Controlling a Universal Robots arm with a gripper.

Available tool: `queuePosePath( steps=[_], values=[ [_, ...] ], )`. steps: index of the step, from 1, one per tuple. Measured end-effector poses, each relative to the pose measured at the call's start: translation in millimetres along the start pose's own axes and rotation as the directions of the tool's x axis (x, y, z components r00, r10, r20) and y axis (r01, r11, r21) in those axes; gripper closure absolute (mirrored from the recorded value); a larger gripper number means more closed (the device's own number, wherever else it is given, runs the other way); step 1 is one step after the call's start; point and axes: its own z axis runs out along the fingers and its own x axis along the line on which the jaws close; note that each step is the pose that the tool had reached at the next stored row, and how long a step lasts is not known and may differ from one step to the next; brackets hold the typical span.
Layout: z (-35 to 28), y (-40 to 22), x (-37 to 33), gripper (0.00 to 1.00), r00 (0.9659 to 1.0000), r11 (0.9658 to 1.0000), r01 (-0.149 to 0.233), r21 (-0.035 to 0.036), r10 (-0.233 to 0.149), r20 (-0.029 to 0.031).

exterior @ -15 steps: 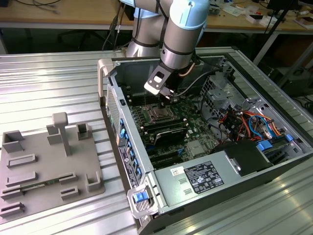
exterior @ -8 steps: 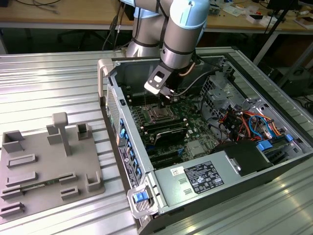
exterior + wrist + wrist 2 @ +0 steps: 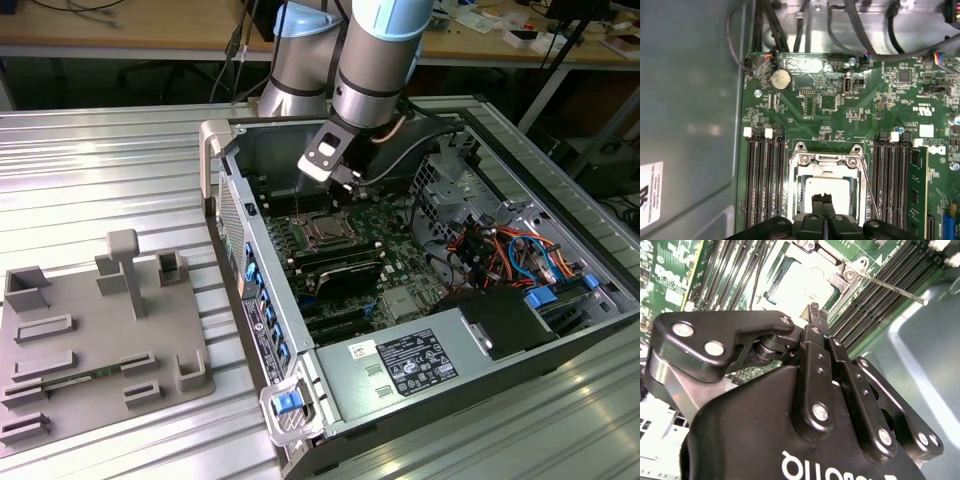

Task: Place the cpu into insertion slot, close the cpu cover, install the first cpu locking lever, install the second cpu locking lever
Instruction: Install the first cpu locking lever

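The cpu point(image 3: 827, 189) lies flat in the insertion slot point(image 3: 326, 231) on the green board, its silvery face showing through the window of the cpu cover point(image 3: 822, 160). The cover lies down flat around it. My gripper point(image 3: 822, 200) hangs just above the cpu's face. Its two black fingers point(image 3: 812, 325) are shut together with nothing between them. A thin metal locking lever point(image 3: 890, 287) runs from the socket's corner and stands out at a slant over the memory slots. The same lever point(image 3: 867, 185) shows beside the cover in the first wrist view.
Long black memory slots point(image 3: 762, 185) flank the socket on both sides. The open computer case point(image 3: 225, 150) rings the board, with a power supply point(image 3: 400, 365) and coloured cables point(image 3: 500, 250) inside. A grey fixture plate point(image 3: 100, 340) lies on the ribbed table at the exterior view's left.
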Motion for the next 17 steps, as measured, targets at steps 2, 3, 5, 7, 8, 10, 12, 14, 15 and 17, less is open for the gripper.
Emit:
queuePosePath(
  steps=[2,3,5,7,8,10,12,14,15,17],
  values=[
    [-0.1,-0.1,0.0,0.89,0.9993,0.9993,0.038,0.0024,-0.038,-0.0015],
    [-0.1,-0.1,0.0,0.89,0.9975,0.9975,0.070,0.0036,-0.070,-0.0029],
    [-0.2,-0.1,-0.1,0.89,0.9931,0.9931,0.117,0.0043,-0.117,-0.0050],
    [-0.8,-0.1,-0.4,0.89,0.9899,0.9899,0.142,0.0047,-0.142,-0.0060],
    [-0.9,-0.1,-0.7,0.89,0.9893,0.9893,0.146,0.0047,-0.146,-0.0062],
    [-0.9,-0.2,-2.0,0.89,0.9882,0.9882,0.153,0.0047,-0.153,-0.0067],
    [-0.9,-0.4,-3.8,0.89,0.9867,0.9867,0.162,0.0049,-0.162,-0.0070],
    [-1.0,-0.6,-5.7,0.89,0.9862,0.9862,0.166,0.0049,-0.166,-0.0073],
    [-1.0,-0.6,-6.5,0.89,0.9861,0.9861,0.166,0.0050,-0.166,-0.0071],
    [-1.0,-0.7,-6.9,0.89,0.9846,0.9846,0.174,0.0050,-0.174,-0.0076]
  ],
)
